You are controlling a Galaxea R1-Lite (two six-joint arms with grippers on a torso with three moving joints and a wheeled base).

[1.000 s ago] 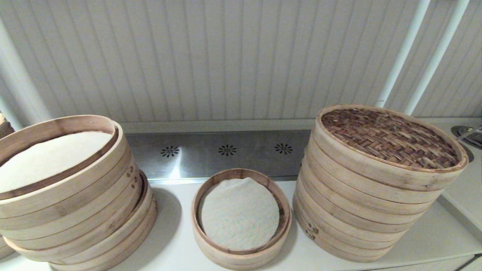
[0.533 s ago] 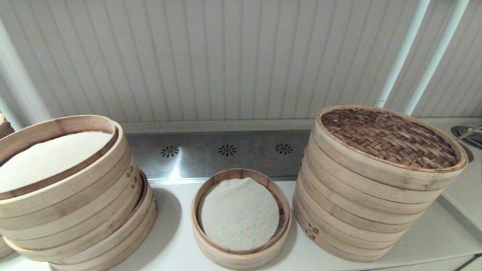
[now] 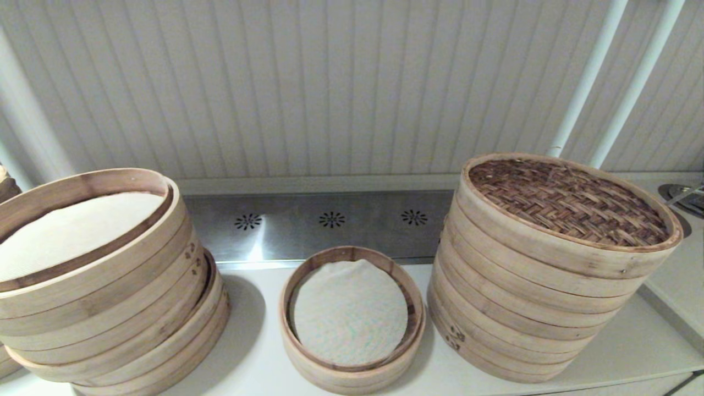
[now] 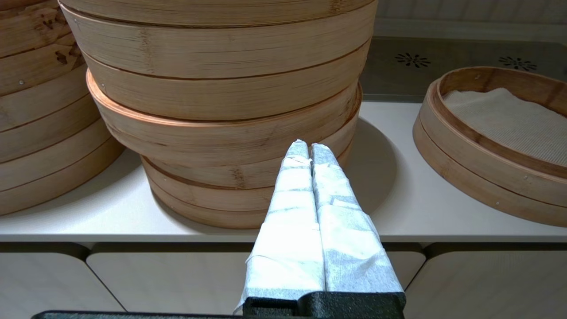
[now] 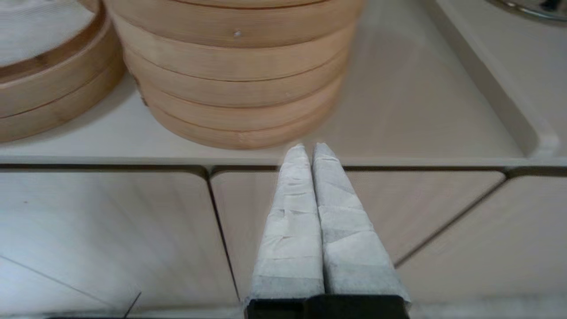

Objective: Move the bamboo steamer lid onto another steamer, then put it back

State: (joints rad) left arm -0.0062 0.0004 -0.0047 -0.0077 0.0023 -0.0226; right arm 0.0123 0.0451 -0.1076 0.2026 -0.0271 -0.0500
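The bamboo steamer lid (image 3: 569, 204), dark woven top with a pale band rim, rests on the tall stack (image 3: 528, 324) at the right. The small low steamer (image 3: 352, 313) with a whitish liner stands in the middle of the counter; it shows too as the low basket (image 4: 500, 133) in the left wrist view. Neither gripper appears in the head view. My left gripper (image 4: 308, 146) is shut and empty, low in front of the counter edge, facing the left stack (image 4: 230, 133). My right gripper (image 5: 309, 148) is shut and empty, just above counter height before the right stack (image 5: 239, 88).
A leaning stack of steamers with a cloth-lined top tier (image 3: 93, 286) fills the left of the counter (image 3: 253, 352). A steel vent strip (image 3: 330, 220) runs along the wall behind. Two white pipes (image 3: 605, 77) rise at the back right. Cabinet fronts (image 5: 110, 230) lie under the counter.
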